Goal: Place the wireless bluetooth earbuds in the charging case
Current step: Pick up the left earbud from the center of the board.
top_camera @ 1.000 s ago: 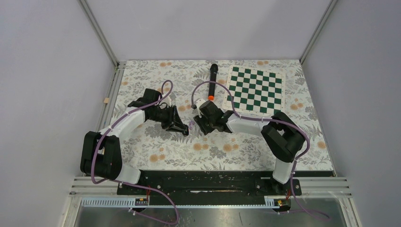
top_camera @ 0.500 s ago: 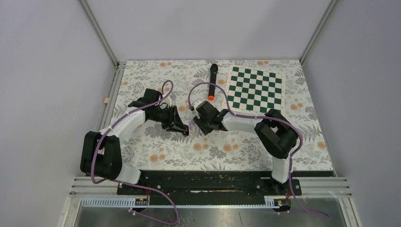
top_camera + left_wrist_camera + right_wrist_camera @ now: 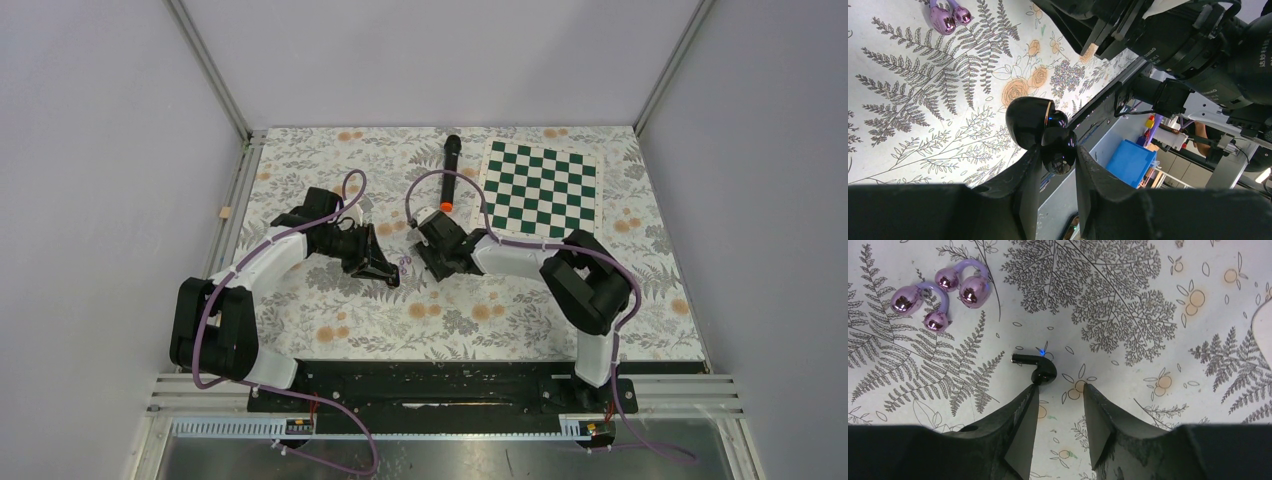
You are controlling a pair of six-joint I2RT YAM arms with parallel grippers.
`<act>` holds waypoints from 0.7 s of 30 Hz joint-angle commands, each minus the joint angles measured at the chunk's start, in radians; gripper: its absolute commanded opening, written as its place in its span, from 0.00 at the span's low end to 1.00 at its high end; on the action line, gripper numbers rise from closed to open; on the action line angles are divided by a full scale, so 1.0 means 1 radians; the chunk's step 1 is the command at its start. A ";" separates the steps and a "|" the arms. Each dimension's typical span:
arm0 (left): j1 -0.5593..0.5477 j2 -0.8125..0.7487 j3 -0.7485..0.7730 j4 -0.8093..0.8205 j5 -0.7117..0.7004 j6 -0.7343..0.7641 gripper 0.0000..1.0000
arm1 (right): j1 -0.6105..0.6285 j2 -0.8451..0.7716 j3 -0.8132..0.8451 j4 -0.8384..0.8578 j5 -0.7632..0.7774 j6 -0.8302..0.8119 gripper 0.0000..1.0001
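Right wrist view: right hand [image 3: 1060, 390] had its fingers apart with nothing between them. Left wrist view: left hand [image 3: 1058, 157] was clamped on a glossy black two-lobed piece [image 3: 1035, 122], held off the surface [image 3: 500, 310]. It looked like the open charging case, but this could not be confirmed.

Key relation: the black stemmed earbud [image 3: 1040, 369], with a small blue light showing, lay on the surface directly ahead of the right hand. Its body sat right at one fingertip [image 3: 1032, 390] rather than centred in the gap. Its stem ran crosswise to the direction the hand pointed, roughly parallel to the line joining the two fingertips. My reading is that a close from this pose would squeeze along the long axis or miss. A small sideways shift toward that finger looked necessary, and possibly a wrist turn as well. The right arm was the nearer one and its hand was free.

Purple earbuds [image 3: 973, 292] lay farther ahead, off to the same side as that finger, just beside each other. In the top view they sat between the two hands.

Counts:
- purple earbuds: 2
- black stemmed earbud: 1
- black piece in left hand: 1
- microphone [image 3: 450, 172]: 1
- checkered mat [image 3: 541, 190]: 1
- charging case: 1, apparently the black piece in left hand
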 commanded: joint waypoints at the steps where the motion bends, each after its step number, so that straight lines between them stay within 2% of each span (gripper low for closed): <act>1: -0.004 -0.027 0.016 0.011 0.005 0.005 0.00 | -0.011 -0.091 -0.030 0.025 -0.023 0.114 0.45; 8: -0.005 -0.023 0.016 0.011 0.004 0.007 0.00 | -0.012 -0.141 -0.074 0.110 -0.064 0.245 0.46; 17: -0.005 -0.037 0.004 0.011 0.003 0.010 0.00 | -0.023 -0.030 0.023 0.048 0.025 0.414 0.49; 21: -0.005 -0.031 0.005 0.011 0.006 0.014 0.00 | -0.022 0.006 0.068 -0.024 0.092 0.487 0.46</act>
